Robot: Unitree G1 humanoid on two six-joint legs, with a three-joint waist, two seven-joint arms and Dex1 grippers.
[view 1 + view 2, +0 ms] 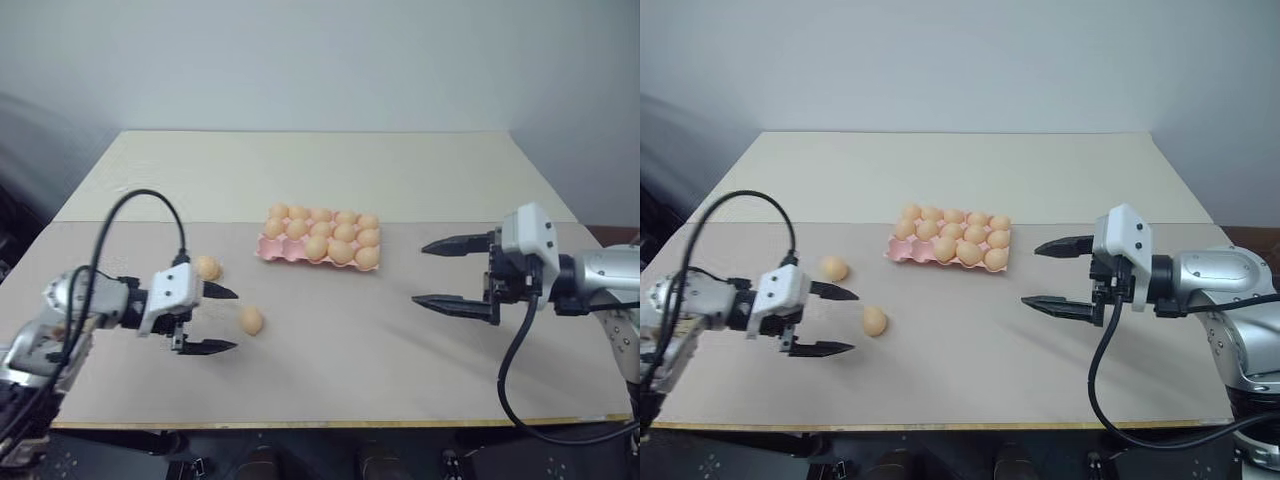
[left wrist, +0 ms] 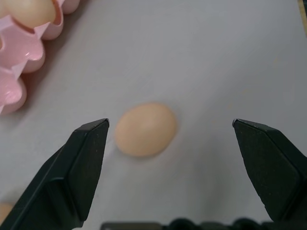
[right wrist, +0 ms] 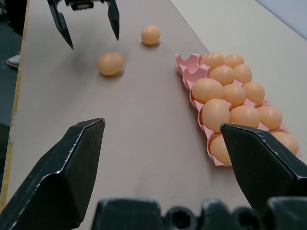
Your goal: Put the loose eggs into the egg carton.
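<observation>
Two loose eggs lie on the table left of the carton: one egg [image 1: 251, 320] nearer the front, the other egg [image 1: 208, 267] further back. My left gripper [image 1: 222, 320] is open, its fingers pointing at the nearer egg [image 2: 145, 129] from the left, a little short of it. The pale pink egg carton [image 1: 266, 249] sits at mid-table and holds several eggs, with empty cups at its left end [image 3: 187, 64]. My right gripper [image 1: 436, 273] hovers open to the right of the carton, holding nothing.
The table is made of two boards, with a seam [image 1: 450, 222] running across under the carton. Its front edge [image 1: 330, 424] is close below both grippers. A black cable [image 1: 140, 200] loops over my left arm.
</observation>
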